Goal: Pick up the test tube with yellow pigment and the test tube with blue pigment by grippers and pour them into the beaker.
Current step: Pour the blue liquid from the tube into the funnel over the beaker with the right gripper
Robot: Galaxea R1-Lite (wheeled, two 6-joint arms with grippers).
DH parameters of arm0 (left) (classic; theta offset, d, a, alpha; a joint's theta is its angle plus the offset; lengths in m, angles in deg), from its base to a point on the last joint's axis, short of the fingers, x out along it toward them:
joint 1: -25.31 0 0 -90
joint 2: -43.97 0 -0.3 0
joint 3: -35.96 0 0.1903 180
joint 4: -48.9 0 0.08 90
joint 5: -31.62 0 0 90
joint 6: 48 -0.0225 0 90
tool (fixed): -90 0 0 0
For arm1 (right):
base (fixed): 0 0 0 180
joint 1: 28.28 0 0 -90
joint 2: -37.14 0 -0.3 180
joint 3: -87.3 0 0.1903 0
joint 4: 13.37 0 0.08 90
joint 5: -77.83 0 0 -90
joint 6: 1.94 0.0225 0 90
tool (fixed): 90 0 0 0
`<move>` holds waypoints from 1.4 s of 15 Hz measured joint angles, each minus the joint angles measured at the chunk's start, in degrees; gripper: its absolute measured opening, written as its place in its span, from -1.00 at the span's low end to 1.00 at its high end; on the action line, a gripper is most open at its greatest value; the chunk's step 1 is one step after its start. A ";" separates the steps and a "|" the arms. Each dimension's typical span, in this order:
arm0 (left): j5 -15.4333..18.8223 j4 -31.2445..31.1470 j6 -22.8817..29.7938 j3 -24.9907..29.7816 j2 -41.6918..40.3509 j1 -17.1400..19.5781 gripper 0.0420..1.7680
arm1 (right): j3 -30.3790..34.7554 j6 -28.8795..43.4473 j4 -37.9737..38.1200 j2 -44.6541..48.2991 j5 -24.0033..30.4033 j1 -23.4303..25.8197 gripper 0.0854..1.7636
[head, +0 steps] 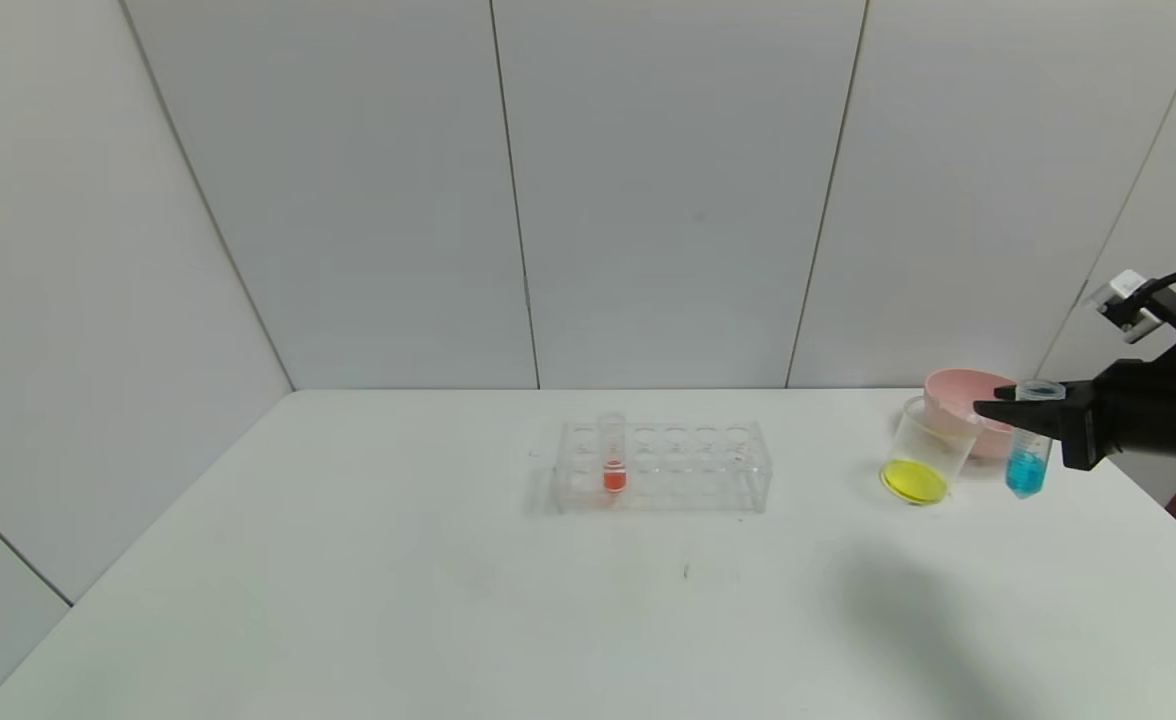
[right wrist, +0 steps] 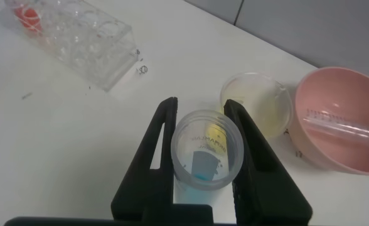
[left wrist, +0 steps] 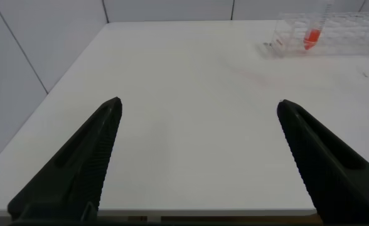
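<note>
1. The right arm reaches in from the right edge of the head view, its thick black wrist held roughly level above the tabletop (head: 448,600), with a small white box and a looped cable on top.
2. The right end effector (head: 1023,410) points toward the robot's left, its tapered fingers (right wrist: 250,147) closed on the rim end of the test tube with blue pigment (head: 1028,450), which hangs nearly upright, clear of the tabletop.
3. The left end effector (left wrist: 197,113) appears only in the left wrist view, held low over the near left part of the tabletop, its two black fingers spread wide apart with nothing between them.
</note>
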 joint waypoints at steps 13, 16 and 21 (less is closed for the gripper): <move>0.00 0.02 0.00 0.00 0.00 0.00 1.00 | -41.59 -29.95 47.18 -17.10 0.02 8.33 -0.41; 0.02 0.02 0.02 0.00 0.00 0.00 1.00 | -53.31 -30.83 55.87 -22.05 -0.44 7.56 -0.41; 0.00 0.02 0.00 0.00 0.00 0.00 1.00 | -59.10 -33.78 57.95 -27.08 -5.40 5.66 -0.41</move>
